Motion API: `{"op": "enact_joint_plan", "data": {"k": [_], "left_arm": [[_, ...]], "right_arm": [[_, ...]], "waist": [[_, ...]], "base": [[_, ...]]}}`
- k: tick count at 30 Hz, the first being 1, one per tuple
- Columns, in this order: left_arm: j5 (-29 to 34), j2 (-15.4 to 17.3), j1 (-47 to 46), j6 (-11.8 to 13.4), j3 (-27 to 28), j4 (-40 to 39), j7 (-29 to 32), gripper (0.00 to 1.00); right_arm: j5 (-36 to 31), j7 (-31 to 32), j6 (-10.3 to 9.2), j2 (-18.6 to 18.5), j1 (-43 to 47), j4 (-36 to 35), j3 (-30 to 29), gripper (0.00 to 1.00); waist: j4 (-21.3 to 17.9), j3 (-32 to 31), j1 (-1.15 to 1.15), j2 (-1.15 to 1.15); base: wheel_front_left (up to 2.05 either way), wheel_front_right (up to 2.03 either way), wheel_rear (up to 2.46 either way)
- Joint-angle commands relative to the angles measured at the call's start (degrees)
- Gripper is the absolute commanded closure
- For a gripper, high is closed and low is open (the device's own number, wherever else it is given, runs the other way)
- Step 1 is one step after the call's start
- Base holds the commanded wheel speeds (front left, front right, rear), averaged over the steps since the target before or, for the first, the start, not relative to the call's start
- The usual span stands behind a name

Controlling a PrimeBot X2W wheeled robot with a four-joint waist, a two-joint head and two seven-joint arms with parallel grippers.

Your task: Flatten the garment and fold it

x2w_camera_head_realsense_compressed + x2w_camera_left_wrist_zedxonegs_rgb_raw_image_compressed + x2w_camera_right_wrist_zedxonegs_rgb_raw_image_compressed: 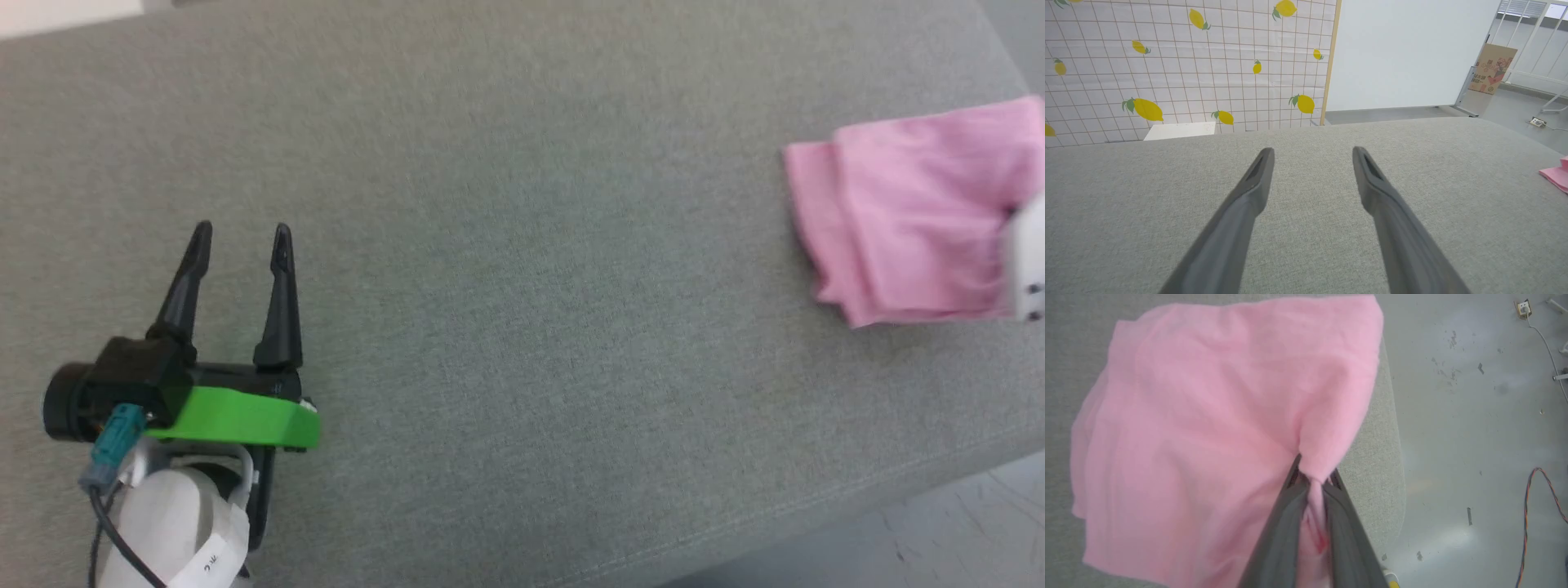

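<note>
Dark-fingered right gripper (1315, 470) pinches the pink knit garment (1188, 416); left gripper (242, 233) idles, jaws wide. Best draw that edge gently, keeping folds aligned.

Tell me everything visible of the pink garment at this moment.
The garment is light pink, soft, knit-looking cloth, lying in overlapping layers rather than spread flat. One lower layer juts out at its left edge in the head view. It rests on the grey fabric surface, near the surface's edge by the floor. The right hand is shut on a pinched fold, where the cloth is drawn into a small peak.
</note>
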Motion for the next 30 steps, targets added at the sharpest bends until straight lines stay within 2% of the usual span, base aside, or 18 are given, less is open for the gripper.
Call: {"op": "enact_joint_plan", "data": {"k": [1,10,11,12,16,21,25,30], "left_arm": [[0.6,0.9,-1.0,0.3,0.2,-1.0,0.5,0.0],[1.6,3.6,-1.1,1.4,1.7,-7.8,3.4,0.0],[1.6,3.7,-1.1,1.5,1.9,-8.3,3.6,0.0],[1.6,3.9,-1.0,1.5,2.0,-8.8,3.8,0.0],[1.5,4.6,-0.3,1.9,2.6,-9.8,4.3,0.0],[1.0,4.2,0.9,2.4,2.8,-8.8,3.6,0.0],[0.0,3.5,2.1,3.1,3.4,-7.3,2.3,0.0],[-1.7,1.9,3.4,3.6,3.9,-4.9,0.0,0.0]], "right_arm": [[-1.4,-1.3,-0.1,-0.4,-1.6,1.1,-1.9,1.0],[-9.8,-7.0,-0.1,-1.0,-4.8,6.3,-15.4,1.0],[-10.6,-7.7,-0.1,-0.9,-5.0,6.5,-16.6,0.69],[-11.8,-8.5,-0.1,-1.0,-5.2,6.7,-17.9,0.0],[-17.0,-10.1,-0.1,-0.7,-6.0,7.4,-24.4,0.0],[-16.8,-13.6,-0.1,-0.7,-7.8,5.9,-25.7,0.0],[-10.8,-19.3,-0.1,1.0,-10.6,2.1,-24.2,0.0],[-0.5,-25.8,-0.1,5.8,-11.9,-5.3,-20.7,0.0]], "waist": [[0.3,7.3,0.0,-0.01],[3.4,13.1,0.0,-0.01],[3.5,13.3,0.0,-0.01],[3.7,13.5,0.0,-0.01],[3.6,13.1,0.0,-0.01],[3.2,10.3,0.0,-0.01],[3.1,6.7,0.0,-0.01],[4.0,1.0,0.0,-0.01]], "base": [[0.0,0.0,0.0],[0.0,0.0,0.0],[0.0,0.0,0.0],[0.0,0.0,0.0],[0.0,0.0,0.0],[0.0,0.0,0.0],[0.0,0.0,0.0],[0.0,0.0,0.0]]}}
